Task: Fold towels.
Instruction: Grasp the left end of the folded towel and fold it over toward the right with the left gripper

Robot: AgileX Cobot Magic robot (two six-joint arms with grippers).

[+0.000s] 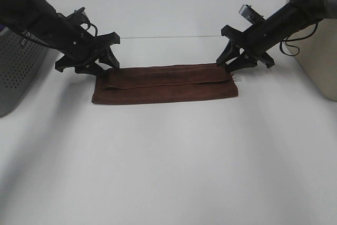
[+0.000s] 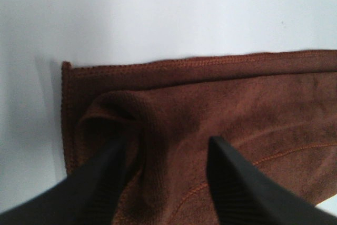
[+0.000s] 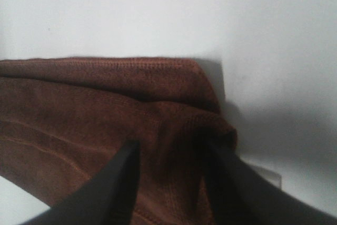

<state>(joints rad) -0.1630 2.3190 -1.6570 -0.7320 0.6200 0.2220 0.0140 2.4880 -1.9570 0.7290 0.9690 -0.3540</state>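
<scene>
The dark reddish-brown towel [image 1: 166, 84] lies on the white table, folded into a long narrow strip, with the upper layer's edge running along its length. A small white tag [image 1: 235, 79] sticks out at its right end. My left gripper [image 1: 107, 69] sits low over the strip's left end. In the left wrist view it [image 2: 166, 143] is open, its fingers [image 2: 108, 175] spread over bunched cloth [image 2: 174, 109]. My right gripper [image 1: 232, 67] sits over the right end. In the right wrist view it [image 3: 171, 143] is open astride the raised towel corner [image 3: 174, 109].
A grey perforated basket [image 1: 16, 72] stands at the left edge, close behind my left arm. A beige box-like object [image 1: 316, 51] stands at the right edge by my right arm. White tabletop [image 1: 168, 156] stretches in front of the towel.
</scene>
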